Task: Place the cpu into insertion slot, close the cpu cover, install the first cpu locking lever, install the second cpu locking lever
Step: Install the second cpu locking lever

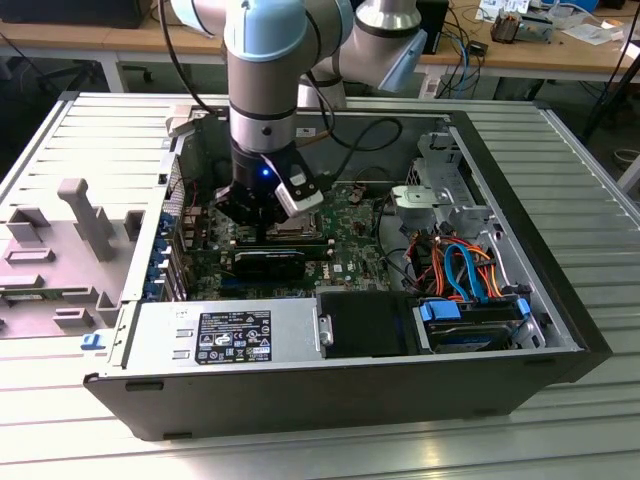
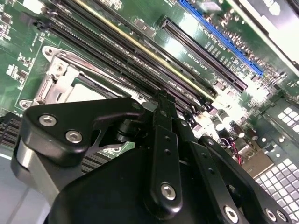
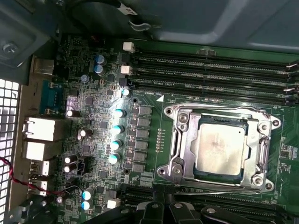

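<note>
**CPU seated, cover down, levers in question**

Inside the open computer case [image 1: 560, 330], the gripper [image 1: 262, 215] hangs low over the green motherboard [image 3: 93, 154], just beside the socket. In the first wrist view the cpu [image 3: 220, 147] lies flat in the insertion slot [image 3: 170, 140], its dull silver top showing through the window of the cpu cover [image 3: 254, 128], which appears folded down around it. So the placing looks done, and the cover looks closed or nearly so. Whether either locking lever is latched I cannot tell; thin rods run along the socket's edges, but their hooks are not clear. In the second wrist view the fingers [image 2: 161, 116] seem drawn together near the socket's edge, with nothing visibly held between them.
</note>
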You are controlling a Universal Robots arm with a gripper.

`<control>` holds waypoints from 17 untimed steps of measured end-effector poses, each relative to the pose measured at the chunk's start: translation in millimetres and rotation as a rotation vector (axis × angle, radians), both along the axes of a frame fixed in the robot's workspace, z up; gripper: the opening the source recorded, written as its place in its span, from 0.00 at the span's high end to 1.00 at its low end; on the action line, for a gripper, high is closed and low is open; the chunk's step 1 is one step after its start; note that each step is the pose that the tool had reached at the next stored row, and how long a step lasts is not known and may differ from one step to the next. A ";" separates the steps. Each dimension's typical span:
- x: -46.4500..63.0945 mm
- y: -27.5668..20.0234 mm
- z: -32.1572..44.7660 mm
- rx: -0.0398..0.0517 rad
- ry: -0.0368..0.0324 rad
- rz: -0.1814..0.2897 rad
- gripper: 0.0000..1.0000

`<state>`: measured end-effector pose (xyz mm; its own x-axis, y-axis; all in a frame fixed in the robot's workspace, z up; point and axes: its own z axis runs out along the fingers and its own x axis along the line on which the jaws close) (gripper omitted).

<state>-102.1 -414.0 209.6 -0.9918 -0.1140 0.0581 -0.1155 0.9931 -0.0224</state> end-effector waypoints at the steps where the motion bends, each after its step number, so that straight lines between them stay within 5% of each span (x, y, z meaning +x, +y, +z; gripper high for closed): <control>1: -0.8 0.9 -0.2 0.0005 -0.0001 0.000 0.89; 11: -2.3 6.8 -2.4 0.0073 0.0000 0.005 0.89; 17: -2.4 7.2 -2.1 0.0203 0.0000 0.013 0.89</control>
<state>-104.5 -406.8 207.5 -0.9902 -0.1277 0.0556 -0.1281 0.9918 -0.0023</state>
